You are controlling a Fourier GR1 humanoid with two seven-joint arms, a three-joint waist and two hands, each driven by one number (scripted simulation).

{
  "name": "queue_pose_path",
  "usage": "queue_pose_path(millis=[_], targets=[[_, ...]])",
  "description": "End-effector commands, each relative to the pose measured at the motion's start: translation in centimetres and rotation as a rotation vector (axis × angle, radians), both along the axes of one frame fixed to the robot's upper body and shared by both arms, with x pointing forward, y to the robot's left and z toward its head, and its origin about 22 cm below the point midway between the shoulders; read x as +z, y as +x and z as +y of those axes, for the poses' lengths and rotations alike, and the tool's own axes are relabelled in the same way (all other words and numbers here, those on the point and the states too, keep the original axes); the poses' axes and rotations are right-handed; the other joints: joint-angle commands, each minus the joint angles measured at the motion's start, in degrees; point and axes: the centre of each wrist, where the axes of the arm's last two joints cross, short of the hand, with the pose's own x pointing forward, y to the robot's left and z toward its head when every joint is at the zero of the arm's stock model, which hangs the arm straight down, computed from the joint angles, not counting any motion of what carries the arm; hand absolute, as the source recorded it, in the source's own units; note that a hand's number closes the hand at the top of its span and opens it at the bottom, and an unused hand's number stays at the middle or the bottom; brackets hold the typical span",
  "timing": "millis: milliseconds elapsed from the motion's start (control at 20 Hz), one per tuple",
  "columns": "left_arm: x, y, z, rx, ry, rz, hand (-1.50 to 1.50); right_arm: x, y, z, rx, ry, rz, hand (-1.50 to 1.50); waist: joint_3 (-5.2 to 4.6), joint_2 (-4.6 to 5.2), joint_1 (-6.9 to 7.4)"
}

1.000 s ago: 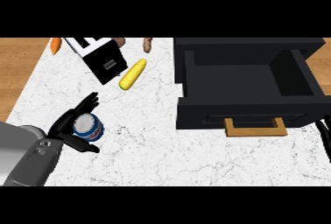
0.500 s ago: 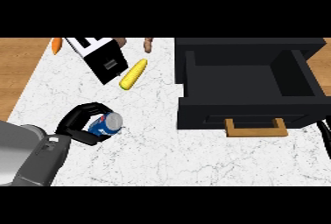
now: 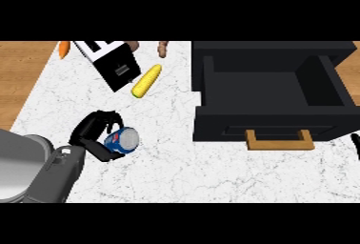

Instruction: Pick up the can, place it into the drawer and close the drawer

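- Left hand point(image 3: 95, 135) has its fingers curled round the blue can point(image 3: 122, 141); the can is tipped, silver end toward the camera, at the left side of the white marble desk point(image 3: 175, 167).
- I cannot tell whether the can is clear of the desk.
- Drawer point(image 3: 271, 95) stands pulled open, interior looks bare, wooden handle point(image 3: 279, 141) facing me; well apart from the can, to its right.
- Right hand point(image 3: 355, 144): only a dark sliver at the right edge; fingers, cannot tell.
- Corn cob point(image 3: 146, 81) and a black-and-white box point(image 3: 111, 64) lie beyond the can.
- Step in hand, my judgement: grasp done, carry pending.
- Next move calls for carrying the can rightward over the drawer's front wall, lowering it in, then letting go.
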Motion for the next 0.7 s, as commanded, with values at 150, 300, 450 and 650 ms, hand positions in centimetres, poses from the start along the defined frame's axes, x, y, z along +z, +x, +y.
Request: queue_pose_path(millis=[150,300,450,650], targets=[[-0.2,-1.0,1.3,0.523,-0.07,-0.066,1.5,0.5,-1.1,0.0,-0.018,-0.006,0.008,-1.5,0.09,-0.6,1.55],[1.8,0.6,-2.2,0.522,-0.091,-0.081,1.5,-0.6,-0.3,0.9,-0.017,0.002,0.003,-1.5,0.13,-0.48,1.37],[4.3,0.2,-4.3,0.495,-0.077,-0.115,1.5,1.2,-0.8,-0.9,-0.028,-0.028,0.002,-1.5,0.08,-0.38,0.98],[8.1,-0.3,-7.1,0.451,-0.053,-0.161,1.5,0.5,-0.4,-0.4,-0.031,0.003,0.002,-1.5,0.05,-0.24,0.75]])
